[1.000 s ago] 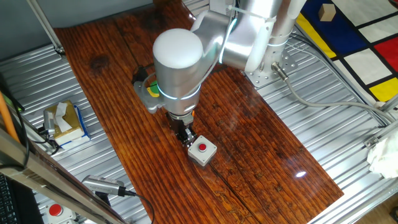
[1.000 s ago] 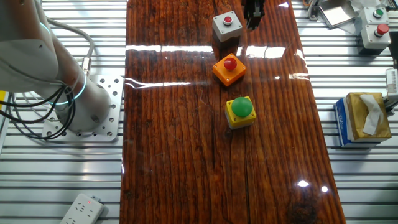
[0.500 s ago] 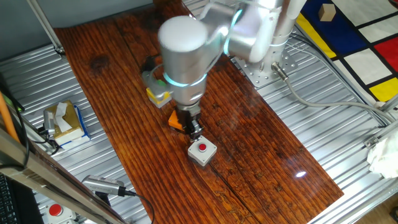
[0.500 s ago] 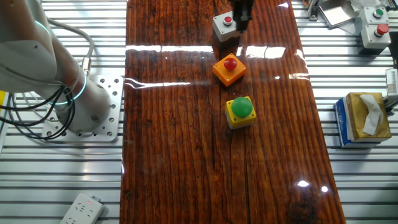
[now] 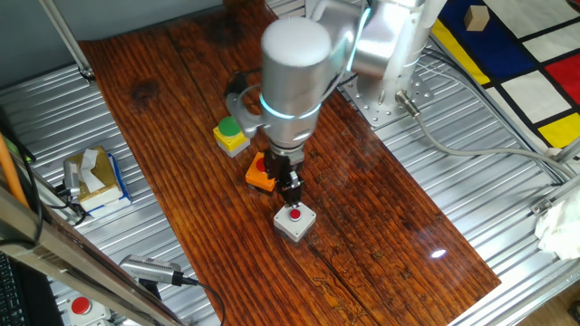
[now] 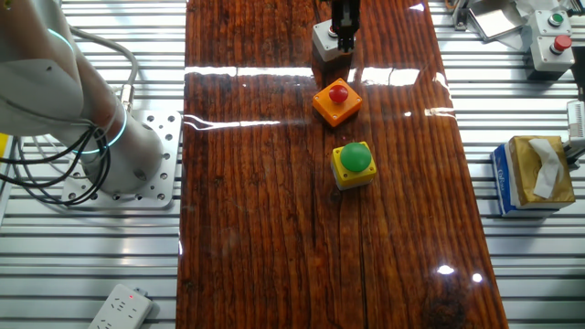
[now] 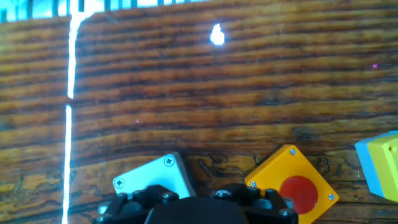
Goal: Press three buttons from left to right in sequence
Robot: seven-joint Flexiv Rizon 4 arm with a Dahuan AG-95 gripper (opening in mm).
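Note:
Three button boxes stand in a row on the wooden board. The yellow box with green cap (image 5: 230, 133) (image 6: 353, 163) is at one end. The orange box with red cap (image 5: 261, 175) (image 6: 337, 100) (image 7: 292, 184) is in the middle. The grey box with red cap (image 5: 295, 221) (image 6: 327, 40) (image 7: 155, 178) is at the other end. My gripper (image 5: 293, 194) (image 6: 345, 27) points down right over the grey box's cap. It does not touch the cap. The hand view shows the boxes and the gripper's black body (image 7: 193, 208), and the fingertips are hidden.
A tissue box (image 5: 95, 177) (image 6: 535, 174) lies on the metal table beside the board. Other button boxes with whitish housing (image 6: 559, 47) stand off the board. The arm's base (image 6: 128, 164) is bolted next to the board. A power strip (image 6: 119, 306) lies nearby.
My gripper has moved sideways from beside the grey box to over its red cap. The arm no longer hides the yellow and orange boxes. The boxes have not moved.

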